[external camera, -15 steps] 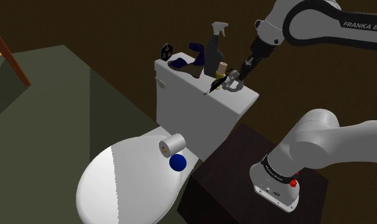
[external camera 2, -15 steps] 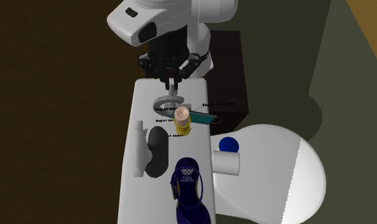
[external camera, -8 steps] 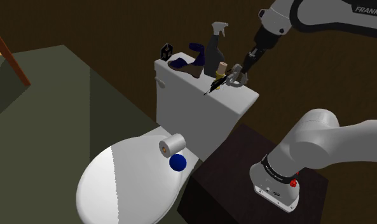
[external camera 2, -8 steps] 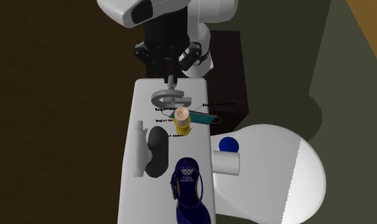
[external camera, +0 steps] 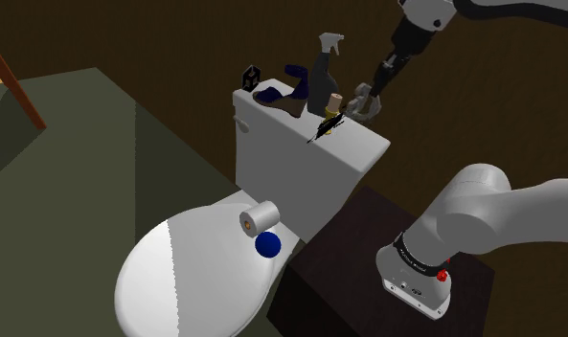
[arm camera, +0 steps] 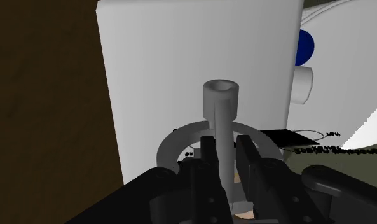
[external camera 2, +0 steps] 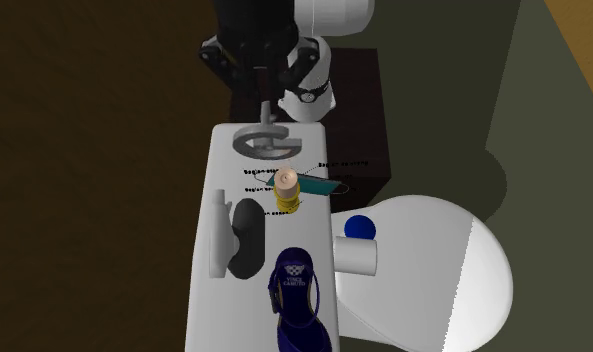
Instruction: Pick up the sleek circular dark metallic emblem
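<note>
A dim brown-walled room holds a white toilet (external camera: 176,278) whose tank lid (external camera 2: 209,300) serves as the counter, crowded with a blue shoe (external camera 2: 299,300), a dark spray bottle (external camera: 325,67) and a small cork-topped bottle (external camera 2: 287,188). Above the lid's end nearest the stand (external camera: 387,287), the white arm (external camera: 502,211) hangs the emblem (external camera: 361,102) from its jaws, which are pinched on the thin central bar; it looks clear of the lid, close beside the cork-topped bottle. The likely trouble is that narrow hold: the ring sits off to the sides of the bar, so a quick swing could make the piece twist or slide out, dropping it onto the lid, against the small bottle, or over the edge toward the stand. A low sideways move could also clip the bottle. The emblem (arm camera: 220,121) itself is plain mid-grey and smooth, a flat open ring crossed by a straight bar that ends in a short hollow cylinder.
</note>
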{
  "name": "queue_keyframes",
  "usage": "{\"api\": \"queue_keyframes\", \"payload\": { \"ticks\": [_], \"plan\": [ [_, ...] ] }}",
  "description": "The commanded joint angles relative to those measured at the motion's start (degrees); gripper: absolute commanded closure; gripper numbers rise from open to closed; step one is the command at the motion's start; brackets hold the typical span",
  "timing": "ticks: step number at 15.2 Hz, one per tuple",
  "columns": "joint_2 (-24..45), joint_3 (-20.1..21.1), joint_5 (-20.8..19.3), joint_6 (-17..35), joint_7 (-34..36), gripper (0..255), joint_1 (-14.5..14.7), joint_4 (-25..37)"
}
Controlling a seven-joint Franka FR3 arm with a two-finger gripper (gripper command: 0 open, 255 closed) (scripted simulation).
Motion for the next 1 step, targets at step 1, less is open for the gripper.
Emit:
{"api": "queue_keyframes", "payload": {
  "ticks": [1],
  "plan": [
    [0.1,0.0,0.0,-0.5,-0.1,255,0.0,0.5]
  ]
}}
